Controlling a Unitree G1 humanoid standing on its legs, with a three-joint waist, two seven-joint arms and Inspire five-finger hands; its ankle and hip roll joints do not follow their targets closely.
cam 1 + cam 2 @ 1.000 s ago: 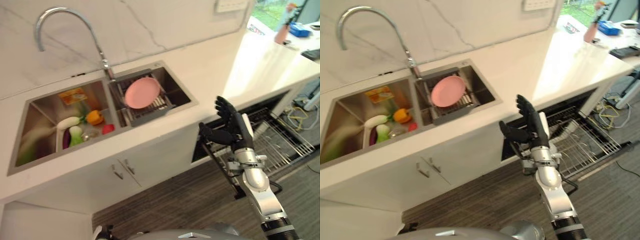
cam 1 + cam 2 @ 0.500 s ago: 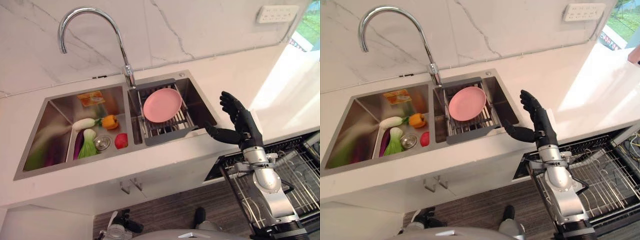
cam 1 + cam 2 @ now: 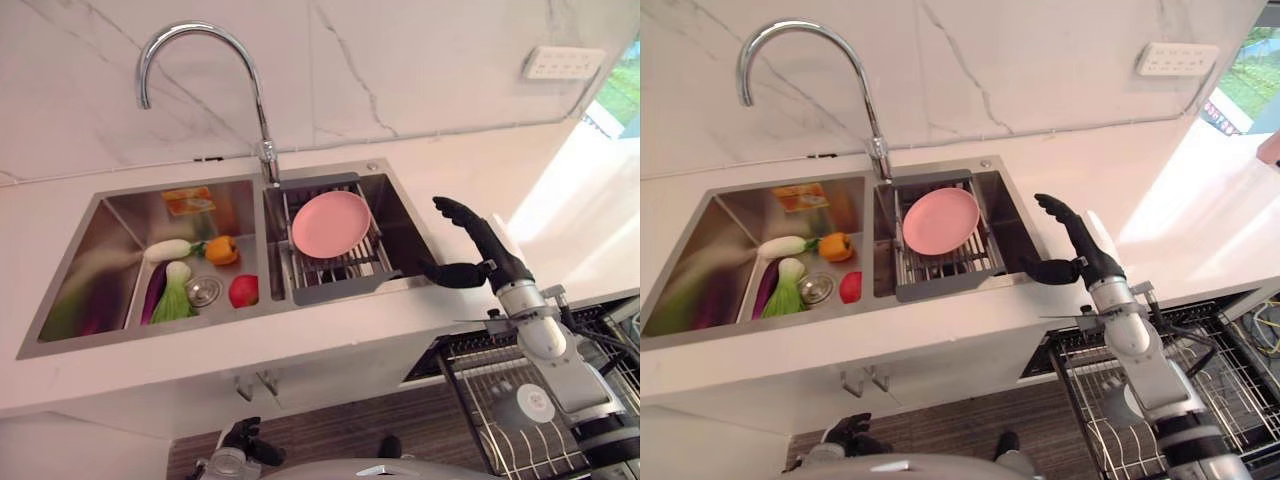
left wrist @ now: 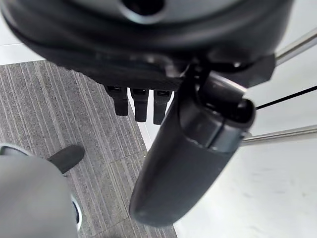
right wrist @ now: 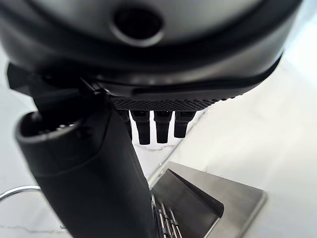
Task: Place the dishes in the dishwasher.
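**Robot hand reaches for a pink plate at the sink**

The robot's right hand (image 3: 478, 250) hovers over the counter edge just beside the right basin of the steel sink (image 3: 60, 330), fingers straight and spread, thumb held out toward the basin, holding nothing. The pink plate (image 3: 331, 218), the one dish to be seen, lies tilted on a grey drying rack (image 3: 340, 285) set across that basin, below the curved tap (image 3: 200, 60). Plate and hand are apart, with the basin's right wall between them. The left basin holds vegetables (image 3: 190, 270), which look to be no part of the job. Below the counter to the right, the wire dishwasher rack (image 3: 1140, 420) stands pulled out and looks ready to receive. The left hand (image 4: 188, 163) hangs low over the floor, its fingers straight and empty.

The step in hand appears to be the approach to the plate. To do it well, the hand would best come in from the plate's raised right rim, slip the thumb under the edge and the fingers over the face, and close only once the rim sits well between them. A smooth plate on rack bars may slide, so a firm pinch before lifting seems wise, then a clear lift over the sink wall toward the rack.
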